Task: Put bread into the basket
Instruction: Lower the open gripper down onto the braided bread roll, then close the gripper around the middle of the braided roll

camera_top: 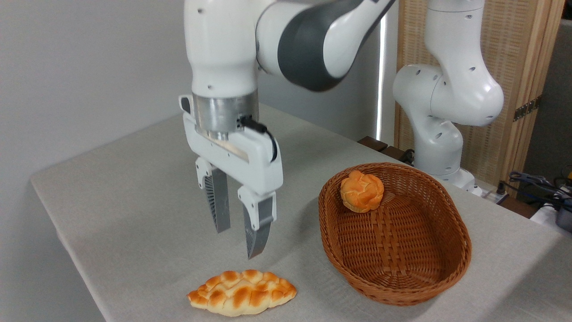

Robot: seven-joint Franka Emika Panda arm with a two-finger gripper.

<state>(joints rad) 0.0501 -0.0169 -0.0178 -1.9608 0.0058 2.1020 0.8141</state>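
Pincer (239,243) apart, empty, above bread (241,293) on table (134,188); small bun (361,190) inside basket (447,268), rest bare.

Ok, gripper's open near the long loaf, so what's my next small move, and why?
Probably bring the gripper toward the camera and down until its open fingers straddle the bread. The loaf lies untouched on the table in front of the fingertips, outside the basket, which holds only the small bun.

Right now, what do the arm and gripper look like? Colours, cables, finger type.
The arm has glossy white rounded shells with dark grey joint sections and a silver metal ring at the wrist. The gripper has a white boxy body, a short black cable looping along its side, and two grey ribbed fingers tapering to points, set in white mounts.
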